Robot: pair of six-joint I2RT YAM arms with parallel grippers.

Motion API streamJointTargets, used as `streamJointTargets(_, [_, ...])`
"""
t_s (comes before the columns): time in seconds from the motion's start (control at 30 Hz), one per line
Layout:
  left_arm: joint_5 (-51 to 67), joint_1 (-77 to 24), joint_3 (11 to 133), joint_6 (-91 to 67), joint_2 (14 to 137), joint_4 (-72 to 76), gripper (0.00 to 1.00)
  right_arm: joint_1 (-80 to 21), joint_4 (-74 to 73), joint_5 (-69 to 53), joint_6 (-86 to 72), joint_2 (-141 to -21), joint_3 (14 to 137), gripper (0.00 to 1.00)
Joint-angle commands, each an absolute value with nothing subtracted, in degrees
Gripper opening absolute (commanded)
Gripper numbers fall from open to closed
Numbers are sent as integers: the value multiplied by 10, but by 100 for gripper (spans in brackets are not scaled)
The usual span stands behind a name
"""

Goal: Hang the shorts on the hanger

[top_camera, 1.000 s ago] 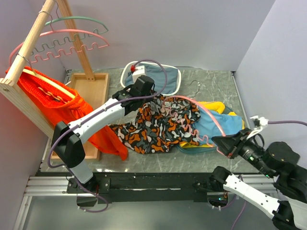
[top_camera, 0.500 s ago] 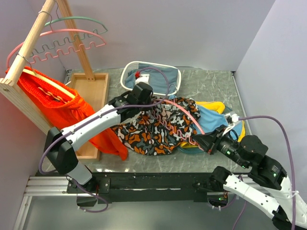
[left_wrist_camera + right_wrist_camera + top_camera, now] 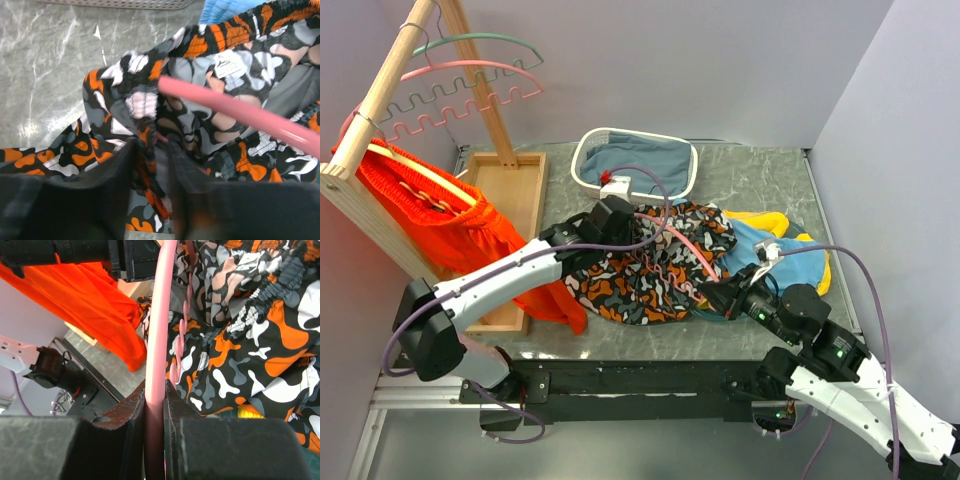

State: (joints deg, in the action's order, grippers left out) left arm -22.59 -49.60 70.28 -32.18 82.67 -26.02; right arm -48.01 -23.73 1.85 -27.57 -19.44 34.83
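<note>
I read this as threading | my right claw [image 3: 718, 297], by the desk's near edge, clamps the hanger [image 3: 682, 243] | hanger reaches across the shorts [image 3: 630, 285], midway to the far edge | my left claw [image 3: 151, 150] is opening at their waistband | next, I judge: slide hanger inside waistband.

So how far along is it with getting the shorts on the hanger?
Done: the right gripper clamps the hanger, the left gripper is opening at the shorts' waistband. In hand: the hanger's arm lies across the open waist. Left: the shorts lie on the table, not yet hung.
</note>
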Motion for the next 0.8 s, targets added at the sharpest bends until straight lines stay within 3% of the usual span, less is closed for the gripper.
streamJointTargets(0.0, [-224, -499, 685, -324, 782, -212, 45, -480, -143, 24, -267, -173, 337, 0])
streamJointTargets(0.1, [-198, -503, 664, -318, 756, -187, 54, -480, -149, 27, -263, -168, 333, 0])
streamJointTargets(0.27, [-136, -512, 628, -294, 707, -136, 59, -480, -157, 25, -258, -178, 338, 0])
streamJointTargets(0.57, [-64, -516, 622, -299, 675, -83, 58, -479, -154, 20, -254, -183, 335, 0])
streamJointTargets(0.77, [-74, -517, 583, -443, 698, -59, 55, -480, -146, 19, -253, -188, 330, 0])
